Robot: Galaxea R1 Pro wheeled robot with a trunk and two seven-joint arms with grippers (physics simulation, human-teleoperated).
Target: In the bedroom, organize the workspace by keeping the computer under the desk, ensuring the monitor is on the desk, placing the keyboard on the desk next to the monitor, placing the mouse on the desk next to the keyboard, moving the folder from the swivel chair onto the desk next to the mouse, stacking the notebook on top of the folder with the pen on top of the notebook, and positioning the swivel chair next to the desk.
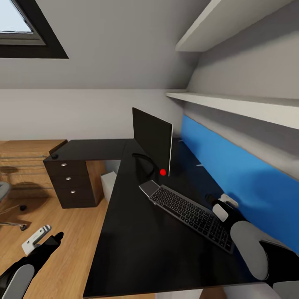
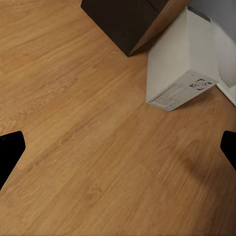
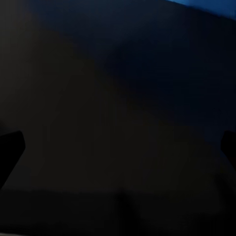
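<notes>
The monitor stands on the black desk, turned edge-on toward the blue back panel. The keyboard lies at an angle in front of it. A small dark mouse sits at the far left end of the desk, above the drawer unit. The light-grey computer stands on the floor under the desk. Part of the swivel chair shows at the left edge. My left gripper hangs open over the floor. My right gripper is open just above the desk, beside the keyboard's far side.
A light wooden chest stands against the far wall. White shelves run above the blue back panel. A red dot marks the monitor's lower right corner. Wooden floor lies left of the desk.
</notes>
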